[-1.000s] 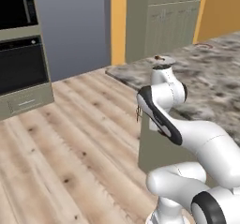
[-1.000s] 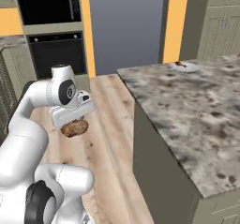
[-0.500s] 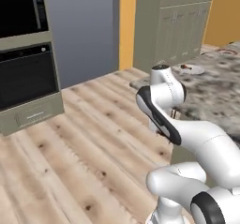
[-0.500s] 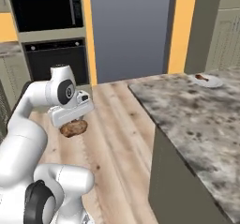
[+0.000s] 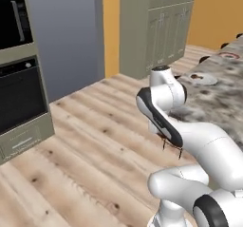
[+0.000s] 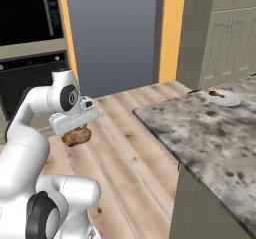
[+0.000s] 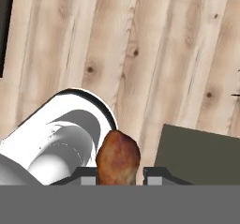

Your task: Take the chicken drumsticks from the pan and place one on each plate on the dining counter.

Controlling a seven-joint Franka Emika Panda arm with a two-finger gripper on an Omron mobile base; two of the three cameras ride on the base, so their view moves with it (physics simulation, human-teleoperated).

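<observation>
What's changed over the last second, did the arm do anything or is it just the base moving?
The base turned: oven, cabinets and counter slid across both base views, and the near plate with a drumstick on it came closer, a second plate still showing beyond it. That is camera motion, not the things moving. The arm kept its folded pose, and the gripper stayed shut on its drumstick over the wood floor.

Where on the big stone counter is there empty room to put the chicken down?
The dining counter is bare across its near corner and middle, from the edge by the wood floor up to the plate at the far end. That plate already carries a drumstick. The gripper holds the other chicken drumstick over the floor.
</observation>
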